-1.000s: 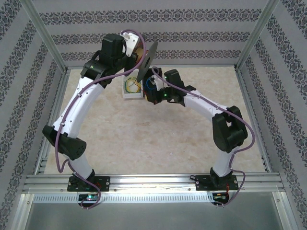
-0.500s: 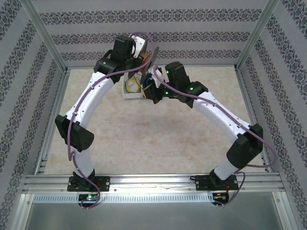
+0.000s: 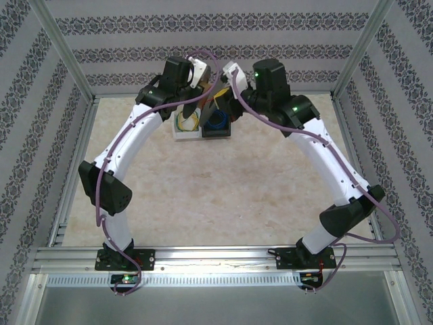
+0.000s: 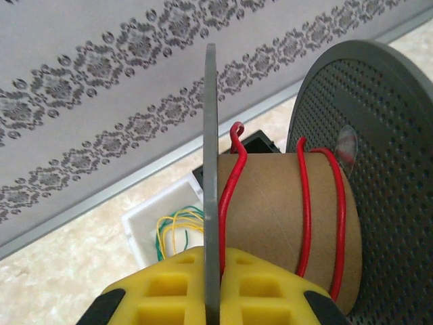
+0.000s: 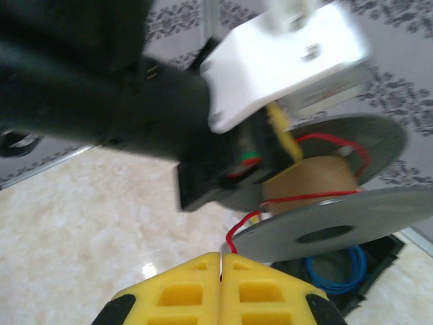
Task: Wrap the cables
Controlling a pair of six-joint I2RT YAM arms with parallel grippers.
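Two arms met at the top view's upper centre, over a marble-look table (image 3: 223, 183) with patterned walls (image 3: 203, 27). One spool (image 4: 270, 203) carried one red wire (image 4: 305, 203) in a few turns. Left gripper (image 4: 212, 271) clamped its flange; right gripper (image 5: 221, 267) pinched the wire's end, fingers together. Beneath sat two boxes: white box (image 4: 139, 230), black box (image 5: 389, 261)
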